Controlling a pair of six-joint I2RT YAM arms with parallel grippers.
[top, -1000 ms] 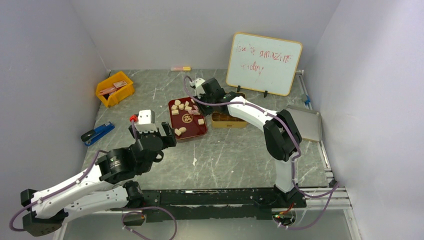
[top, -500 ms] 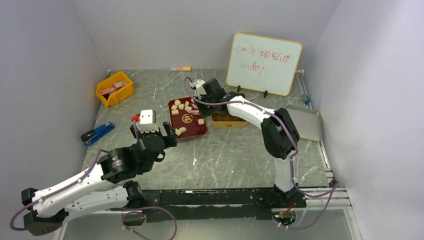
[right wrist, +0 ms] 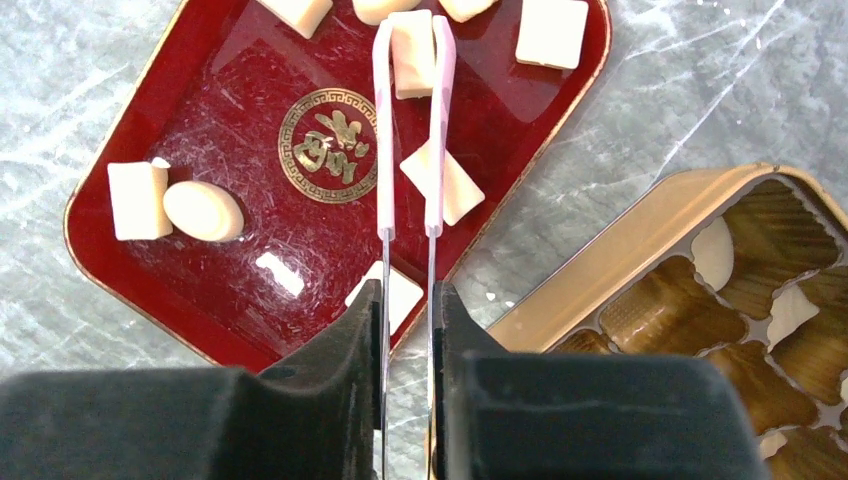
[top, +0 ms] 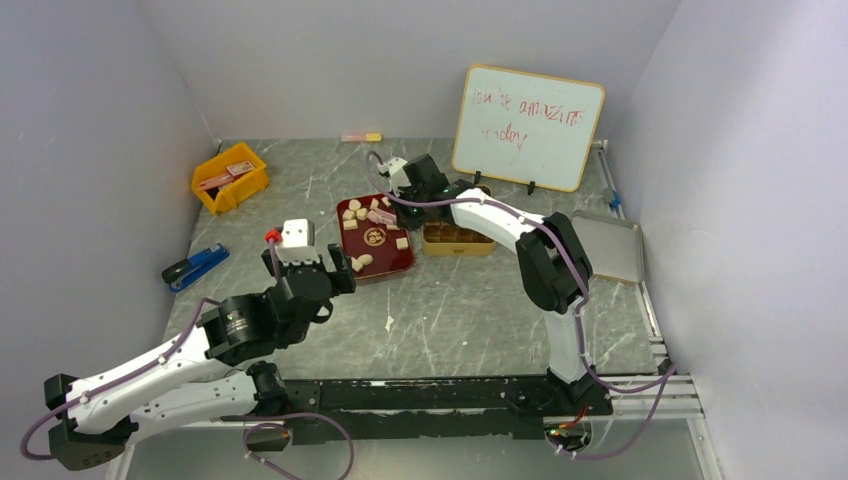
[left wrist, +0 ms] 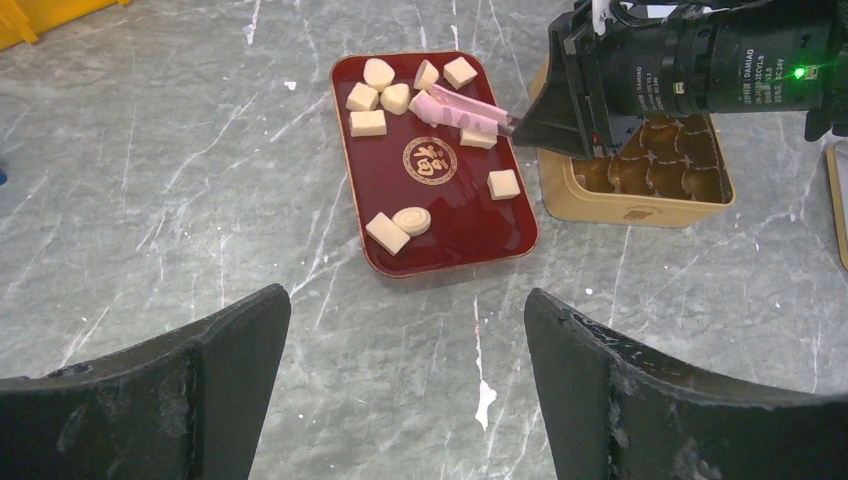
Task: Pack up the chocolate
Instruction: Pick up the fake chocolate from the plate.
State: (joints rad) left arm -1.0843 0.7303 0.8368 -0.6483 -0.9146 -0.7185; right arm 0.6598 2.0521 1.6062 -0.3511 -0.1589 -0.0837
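We see the right claw (right wrist: 408,300) pressed together on a pair of pink tweezers (right wrist: 383,120), its two black fingers squeezing the thin arms from either side just behind the pink part. The tweezers reach out over the dark red tray (right wrist: 200,290), and their tips sit on both sides of one piece of chocolate (right wrist: 412,55) near the tray's far end; we cannot tell whether that piece is off the tray. The other pale pieces lie scattered in the same tray: a few at the far end, one under the tweezers' arms, one near the claw, and a square piece touching an oval one at the opposite side. Just beside the tray stands the gold tin (right wrist: 600,230), open, with brown moulded compartments, and we make out a few pale pieces in them. The left claw (left wrist: 405,310) is spread wide, holds nothing and touches nothing, hanging above bare table on the near side of the tray. The table (top: 470,310) is grey stone-patterned with white veins. On it we also see a yellow bin (top: 230,180) at the far left, a blue tool (top: 195,266) nearer, a whiteboard (top: 528,125) with red scrawl propped at the back, and a metal tray (top: 612,247) at the right edge. Plain pale walls (top: 100,150) close in the sides and back.
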